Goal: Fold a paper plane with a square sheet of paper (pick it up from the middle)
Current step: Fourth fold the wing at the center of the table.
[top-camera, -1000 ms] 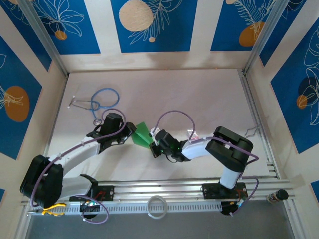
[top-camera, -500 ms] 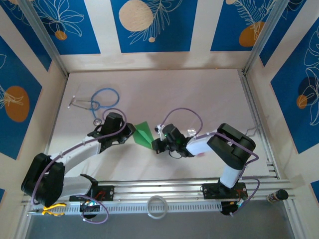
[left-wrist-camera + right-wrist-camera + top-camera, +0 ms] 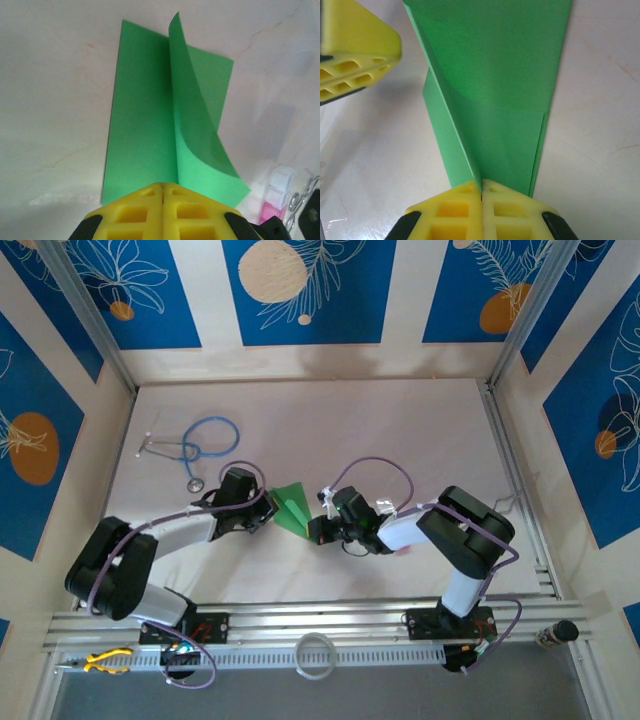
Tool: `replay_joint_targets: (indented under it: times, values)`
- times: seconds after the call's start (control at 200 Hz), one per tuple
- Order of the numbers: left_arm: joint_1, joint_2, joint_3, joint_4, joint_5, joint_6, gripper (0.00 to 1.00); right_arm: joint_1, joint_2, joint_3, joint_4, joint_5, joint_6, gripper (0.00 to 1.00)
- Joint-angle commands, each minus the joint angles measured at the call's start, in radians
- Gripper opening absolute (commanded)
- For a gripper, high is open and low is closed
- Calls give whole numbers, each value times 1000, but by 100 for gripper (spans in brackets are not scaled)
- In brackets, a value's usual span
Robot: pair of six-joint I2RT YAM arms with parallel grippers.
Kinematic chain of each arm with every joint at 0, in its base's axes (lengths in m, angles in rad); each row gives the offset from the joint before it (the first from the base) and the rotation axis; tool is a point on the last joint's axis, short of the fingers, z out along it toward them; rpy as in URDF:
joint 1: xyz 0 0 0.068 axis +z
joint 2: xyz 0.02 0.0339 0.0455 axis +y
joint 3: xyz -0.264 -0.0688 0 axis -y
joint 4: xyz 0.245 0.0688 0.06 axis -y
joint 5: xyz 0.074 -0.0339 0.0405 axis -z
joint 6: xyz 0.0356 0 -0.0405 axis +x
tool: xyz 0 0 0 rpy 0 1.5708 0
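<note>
In the top view the sheet of paper [image 3: 290, 508] lies on the table [image 3: 400, 430], a little left of centre and below the middle. It sits between the two grippers, with the left gripper [image 3: 266, 513] at its left edge and the right gripper [image 3: 313, 528] at its lower right edge. The stethoscope [image 3: 196, 448] lies on the table at upper left, well apart from the sheet.

In the left wrist view the sheet runs up from the fingers pinching it at bottom centre. One flap stands up along its middle, and a small pink-and-white object lies at lower right, near the sheet's corner.

In the right wrist view the sheet runs from the pinching fingers at bottom centre to the top edge, with the left gripper just beside it at upper left.
</note>
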Motion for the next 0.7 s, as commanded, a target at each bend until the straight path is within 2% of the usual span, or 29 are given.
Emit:
replay_joint_targets:
  times: [0.0,0.325,0.695]
  values:
    - [9,43,30,50,47,22,2,-7,-26,-12,13,-15,19,3]
    - [8,148,27,47,53,4,0,-7,-26,-6,-15,5,30,4]
    - [4,71,-65,33,-37,-66,0,10,-37,-10,-28,26,74,4]
